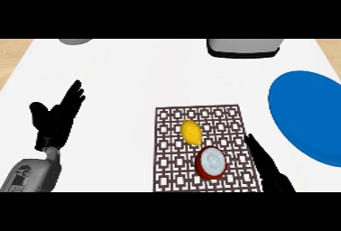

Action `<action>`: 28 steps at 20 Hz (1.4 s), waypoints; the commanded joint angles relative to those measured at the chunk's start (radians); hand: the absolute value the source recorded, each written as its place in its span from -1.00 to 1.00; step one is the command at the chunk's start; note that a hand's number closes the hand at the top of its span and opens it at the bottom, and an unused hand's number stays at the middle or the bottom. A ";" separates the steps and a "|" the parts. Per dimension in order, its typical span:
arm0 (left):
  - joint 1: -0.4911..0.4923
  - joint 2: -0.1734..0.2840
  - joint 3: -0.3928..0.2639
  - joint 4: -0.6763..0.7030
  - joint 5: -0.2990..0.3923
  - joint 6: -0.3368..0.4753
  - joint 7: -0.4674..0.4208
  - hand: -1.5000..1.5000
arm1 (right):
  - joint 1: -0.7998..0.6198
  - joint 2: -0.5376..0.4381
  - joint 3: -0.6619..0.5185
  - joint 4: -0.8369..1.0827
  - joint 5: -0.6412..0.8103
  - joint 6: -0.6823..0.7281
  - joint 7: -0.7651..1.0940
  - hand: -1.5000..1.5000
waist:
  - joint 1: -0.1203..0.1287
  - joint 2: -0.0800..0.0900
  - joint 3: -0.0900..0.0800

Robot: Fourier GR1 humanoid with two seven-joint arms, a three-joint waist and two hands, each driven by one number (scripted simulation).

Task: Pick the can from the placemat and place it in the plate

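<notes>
A red can (211, 163) with a pale silver top stands on the brown lattice placemat (206, 118), near its front. A blue plate (307, 116) lies at the right edge of the counter, partly cut off by the view. My right hand (268, 168) comes in from the lower right, fingers straight, just right of the can with a small gap between them. At the left my left hand (56, 118) rests open with fingers up, far from the mat.
A yellow lemon (191, 131) lies on the placemat just behind the can. A grey appliance (244, 47) sits at the back edge, and a grey object (75, 41) shows at the back left. The counter is white.
</notes>
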 commanded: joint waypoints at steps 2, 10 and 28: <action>0.057 0.006 0.004 -0.084 0.003 -0.025 0.026 0.00 | -0.055 0.015 0.027 -0.001 0.087 0.122 0.171 -1.00 | 0.003 -0.002 0.001; 0.025 -0.034 0.023 -0.092 -0.038 -0.017 0.072 0.00 | -0.170 0.103 0.032 0.078 0.080 0.274 0.265 -1.00 | -0.001 -0.001 0.001; 0.004 -0.095 0.082 -0.039 -0.098 -0.081 0.045 0.00 | -0.285 0.228 -0.035 0.328 0.158 0.351 0.225 -1.00 | -0.002 -0.001 0.001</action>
